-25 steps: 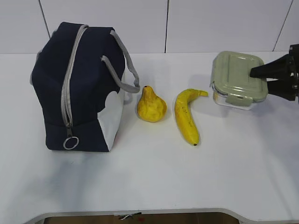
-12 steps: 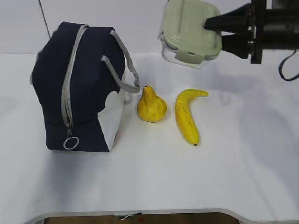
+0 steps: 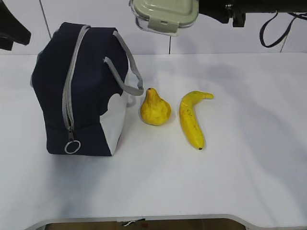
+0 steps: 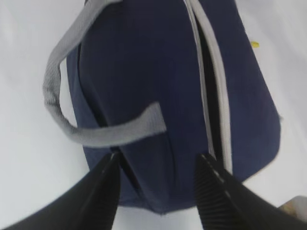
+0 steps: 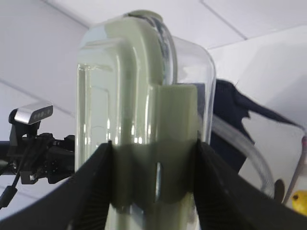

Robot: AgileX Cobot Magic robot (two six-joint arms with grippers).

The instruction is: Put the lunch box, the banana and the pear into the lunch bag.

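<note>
The box [image 3: 164,13] is held aloft by the right claw [image 5: 153,158], clamped at a lid clip, above and just right of the bag's [image 3: 79,91] top edge. The bag stands upright on the white desk [image 3: 249,158], its zipper [image 4: 211,91] apparently parted along the top, though the wrist view is blurred. The left claw [image 4: 156,187] is partly open and empty above the bag. The pear [image 3: 155,108] is seen just beside the bag, the banana [image 3: 191,120] near the pear.
</note>
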